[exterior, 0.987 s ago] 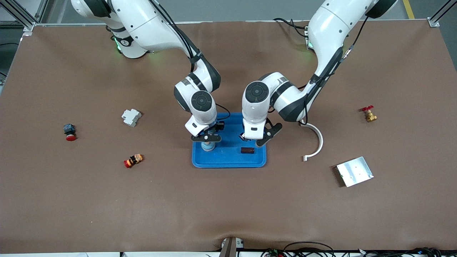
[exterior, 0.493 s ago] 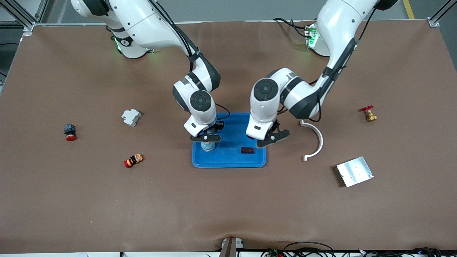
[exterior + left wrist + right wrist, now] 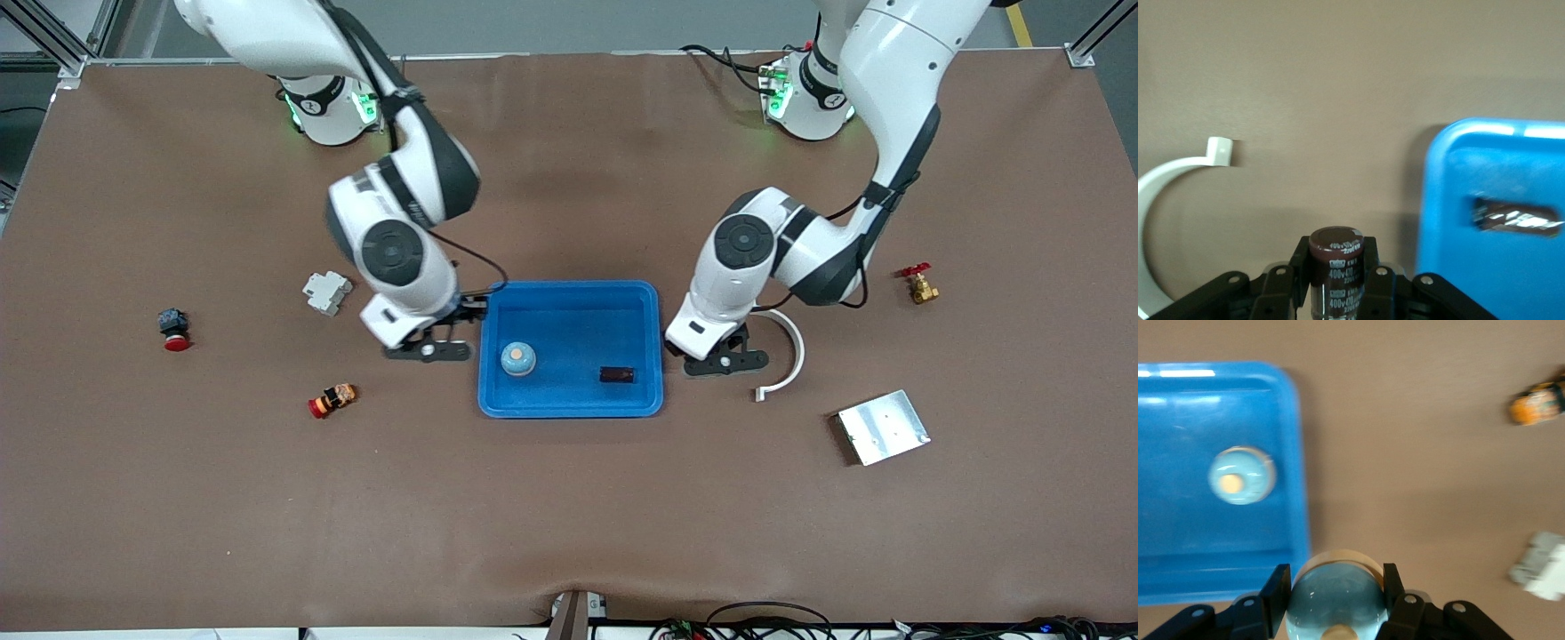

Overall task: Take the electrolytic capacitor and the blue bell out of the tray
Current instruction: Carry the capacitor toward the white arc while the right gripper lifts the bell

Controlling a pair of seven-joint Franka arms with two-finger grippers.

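Note:
A blue tray [image 3: 569, 409] lies mid-table. In it a pale blue domed bell [image 3: 517, 358] stands, and a dark brown capacitor [image 3: 616, 374] lies on its side. My right gripper [image 3: 427, 351] is beside the tray toward the right arm's end. In the right wrist view this gripper [image 3: 1337, 593] is shut on a second pale blue bell [image 3: 1337, 607], with the tray [image 3: 1178, 420] and its bell [image 3: 1239, 475] in sight. My left gripper [image 3: 720, 363] is beside the tray's other end. In the left wrist view it [image 3: 1336, 280] is shut on an upright brown capacitor [image 3: 1336, 257], near the tray [image 3: 1458, 200].
A white curved bracket [image 3: 787, 351] lies just past the left gripper, with a metal plate [image 3: 883, 427] and a red-handled valve [image 3: 917, 284] farther out. Toward the right arm's end lie a white breaker [image 3: 327, 292], an orange-red button [image 3: 332, 400] and a red-black button [image 3: 173, 329].
Both grippers have moved from over the tray out to the table beside it, each toward its own arm's end. The bell and capacitor in the tray have stayed put.

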